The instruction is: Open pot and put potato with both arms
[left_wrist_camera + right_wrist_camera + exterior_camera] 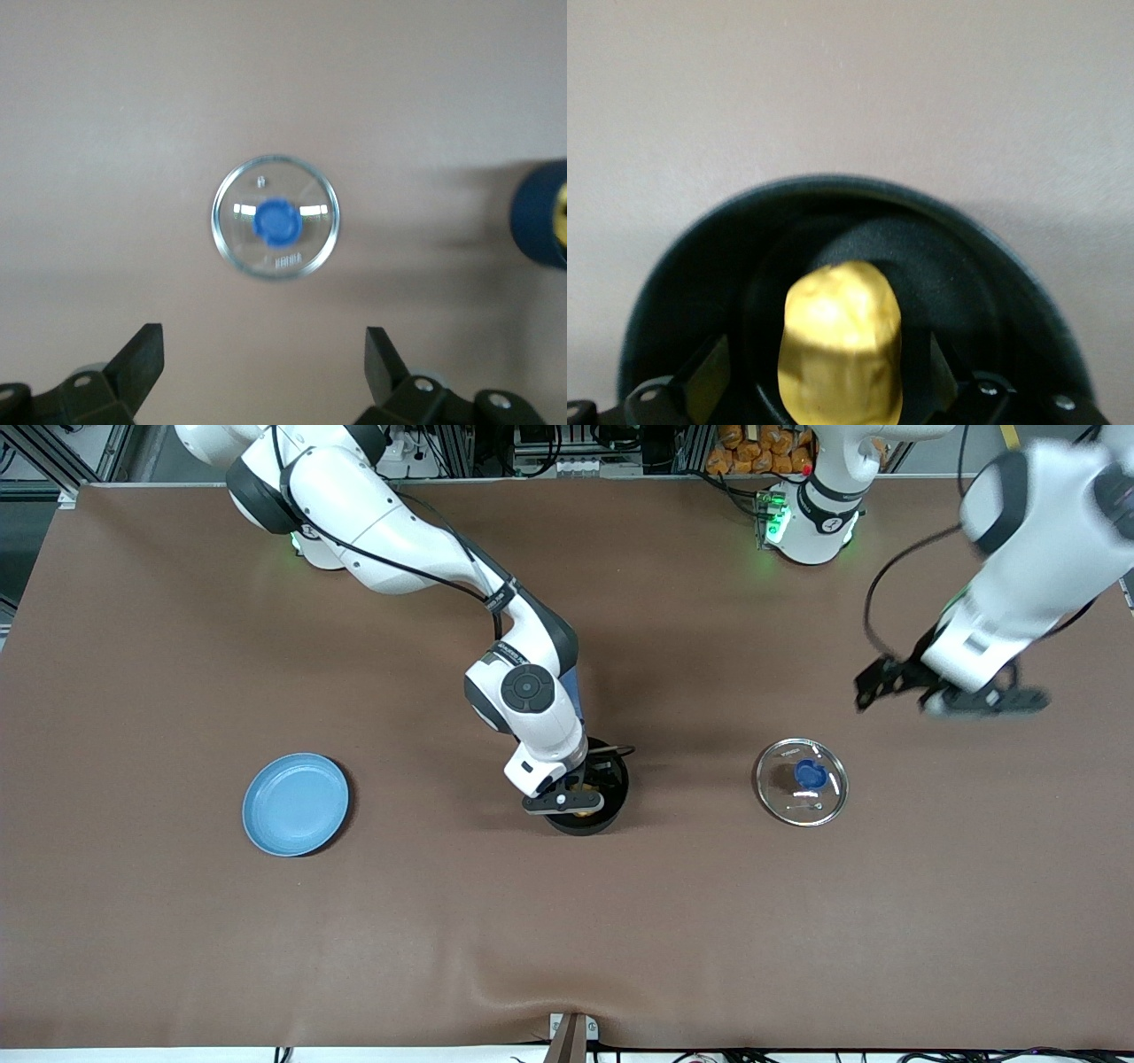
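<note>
The black pot (611,815) stands mid-table with its lid off; its blue handle is mostly hidden under the right arm. The yellow potato (842,336) lies inside the pot (833,190); in the front view only a sliver of the potato (586,811) shows. My right gripper (576,797) is down in the pot, open, its fingers (704,372) standing clear of the potato on both sides. My left gripper (877,682) is open and empty, up in the air over the table by the glass lid (801,781). The left wrist view shows this lid (275,220) lying flat below.
A flat light-blue plate (295,804) lies toward the right arm's end of the table. The glass lid with its blue knob lies beside the pot toward the left arm's end. The pot's edge (539,212) shows at the side of the left wrist view.
</note>
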`<state>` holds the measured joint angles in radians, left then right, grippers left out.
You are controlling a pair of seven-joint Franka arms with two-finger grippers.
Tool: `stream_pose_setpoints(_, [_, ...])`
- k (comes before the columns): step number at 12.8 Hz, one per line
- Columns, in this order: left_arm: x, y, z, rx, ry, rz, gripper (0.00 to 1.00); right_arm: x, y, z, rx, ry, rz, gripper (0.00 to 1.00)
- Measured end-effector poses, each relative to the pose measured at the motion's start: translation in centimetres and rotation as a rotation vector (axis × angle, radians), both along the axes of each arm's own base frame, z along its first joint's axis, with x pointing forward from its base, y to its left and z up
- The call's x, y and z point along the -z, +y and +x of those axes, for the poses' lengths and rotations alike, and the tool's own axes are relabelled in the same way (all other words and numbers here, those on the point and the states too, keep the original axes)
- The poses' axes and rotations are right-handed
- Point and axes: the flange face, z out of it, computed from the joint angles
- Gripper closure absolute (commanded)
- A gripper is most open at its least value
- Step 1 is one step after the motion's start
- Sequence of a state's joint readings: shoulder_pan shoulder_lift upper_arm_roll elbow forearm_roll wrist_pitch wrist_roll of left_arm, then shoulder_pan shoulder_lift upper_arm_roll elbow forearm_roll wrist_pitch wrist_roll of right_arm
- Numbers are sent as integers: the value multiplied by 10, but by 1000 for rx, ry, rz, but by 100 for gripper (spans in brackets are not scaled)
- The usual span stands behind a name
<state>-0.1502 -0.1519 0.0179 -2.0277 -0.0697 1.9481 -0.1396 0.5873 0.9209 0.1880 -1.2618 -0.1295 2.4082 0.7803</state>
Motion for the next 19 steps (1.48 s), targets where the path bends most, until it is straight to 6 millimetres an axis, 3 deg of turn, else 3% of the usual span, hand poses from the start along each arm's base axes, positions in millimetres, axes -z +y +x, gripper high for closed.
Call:
stream_pose_setpoints(2, [-51, 7, -8, -2, 40, 2, 0, -20, -7, 5, 2, 18, -29, 0])
stream_pose_setpoints(4, [-92, 14, -11, -8, 50, 6, 0, -53, -17, 9, 5, 40, -65, 0])
stream_pose_setpoints(6, [-119, 16, -12, -9, 22, 16, 0, -95, -34, 16, 25, 44, -86, 0])
stream_pose_setpoints(8, [-135, 17, -9, -17, 0, 15, 0, -142, -70, 33, 72, 45, -104, 0])
stream_pose_setpoints(11, [-129, 15, 4, -25, 14, 18, 0, -211, -157, 63, 113, 44, -142, 0])
stream_pose_setpoints(14, [-120, 12, 16, -46, 29, 19, 0, -263, -243, 75, 79, 64, -194, 0])
stream_pose_setpoints(16, [-116, 13, 18, -54, 41, 20, 0, -288, -289, 72, 45, 63, -205, 0])
stream_pose_setpoints(19, [-105, 16, 21, -61, 83, 25, 0, -309, -374, 66, 0, 121, -195, 0])
